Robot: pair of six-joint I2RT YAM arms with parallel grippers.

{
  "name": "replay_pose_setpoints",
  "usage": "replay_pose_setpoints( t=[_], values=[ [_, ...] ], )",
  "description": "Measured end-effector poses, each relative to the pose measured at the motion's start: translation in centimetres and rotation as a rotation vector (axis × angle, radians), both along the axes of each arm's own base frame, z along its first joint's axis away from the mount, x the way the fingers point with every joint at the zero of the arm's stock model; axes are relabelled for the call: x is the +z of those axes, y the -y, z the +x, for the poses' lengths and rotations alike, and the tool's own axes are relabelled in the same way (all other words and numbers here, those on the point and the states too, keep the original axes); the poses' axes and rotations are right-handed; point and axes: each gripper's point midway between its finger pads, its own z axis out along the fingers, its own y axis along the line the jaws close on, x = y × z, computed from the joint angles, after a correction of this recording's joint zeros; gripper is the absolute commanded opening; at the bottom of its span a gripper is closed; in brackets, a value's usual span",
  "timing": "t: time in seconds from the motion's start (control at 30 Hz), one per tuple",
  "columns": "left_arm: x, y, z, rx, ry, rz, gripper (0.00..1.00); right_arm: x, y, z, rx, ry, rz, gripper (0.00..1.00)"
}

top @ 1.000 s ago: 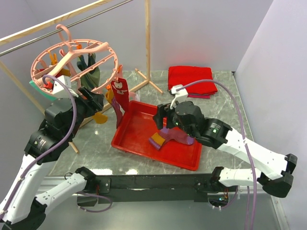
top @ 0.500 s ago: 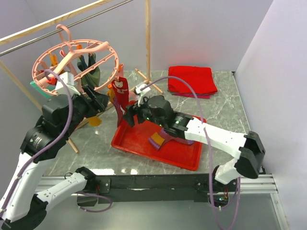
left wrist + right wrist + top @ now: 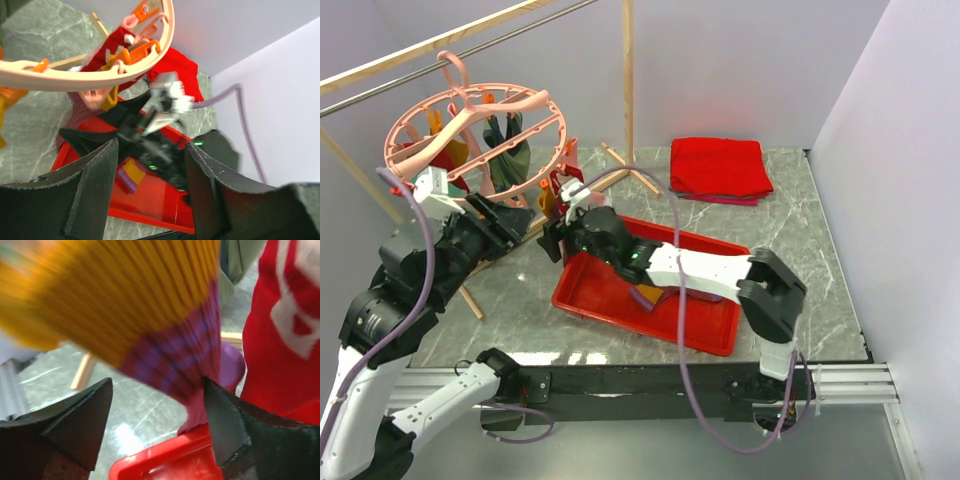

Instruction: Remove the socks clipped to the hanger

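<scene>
The pink round hanger (image 3: 470, 120) hangs from the metal bar at the far left. Its ring (image 3: 100, 75) and orange clips (image 3: 145, 47) fill the top of the left wrist view. Clipped socks dangle from it: a dark green one (image 3: 506, 150), a red one (image 3: 566, 188) and an orange-yellow one with purple stripes (image 3: 150, 305). My right gripper (image 3: 157, 415) is open just under that striped sock, whose purple end brushes the right finger (image 3: 225, 425). The red sock (image 3: 285, 330) hangs beside it. My left gripper (image 3: 150, 190) is open and empty below the ring. Another sock (image 3: 646, 296) lies in the tray.
A red tray (image 3: 705, 335) sits mid-table beneath the right arm. A folded red cloth (image 3: 720, 165) lies at the back right. The wooden rack's legs (image 3: 620, 160) stand behind the hanger, and white walls close in the table.
The right arm has swung left from over the tray to the socks hanging at the hanger's near edge. The left arm has shifted slightly left and down.
</scene>
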Motion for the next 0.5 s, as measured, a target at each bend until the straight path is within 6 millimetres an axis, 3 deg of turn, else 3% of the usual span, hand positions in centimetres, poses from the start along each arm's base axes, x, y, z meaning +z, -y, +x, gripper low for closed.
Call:
replay_pose_setpoints(
  t=[0.1, 0.17, 0.27, 0.3, 0.33, 0.37, 0.5],
  values=[
    [0.2, -0.7, -0.5, 0.022, 0.004, -0.001, 0.59, -2.5, -0.6, 1.1, -0.052, -0.012, -0.033, 0.63],
    [0.6, -1.3, -0.8, 0.042, 0.002, -0.004, 0.59, -3.5, -0.5, 1.5, -0.088, -0.019, -0.047, 0.49],
    [1.9, -1.9, -1.0, 0.064, 0.022, -0.015, 0.61, -2.8, -0.4, 2.0, -0.134, -0.011, -0.034, 0.31],
    [2.4, -2.0, -1.1, 0.068, 0.030, -0.019, 0.62, -2.3, -0.4, 2.2, -0.146, -0.006, -0.024, 0.22],
    [2.6, -2.1, -1.1, 0.071, 0.035, -0.022, 0.62, -1.6, -0.5, 2.4, -0.159, -0.001, -0.009, 0.05],
    [2.8, -2.1, -1.2, 0.072, 0.040, -0.025, 0.63, -0.9, -0.6, 2.6, -0.169, 0.003, 0.006, 0.00],
    [2.7, -2.1, -1.1, 0.069, 0.033, -0.016, 0.71, 1.3, -1.0, 2.7, -0.206, 0.001, 0.051, 0.00]
  ],
)
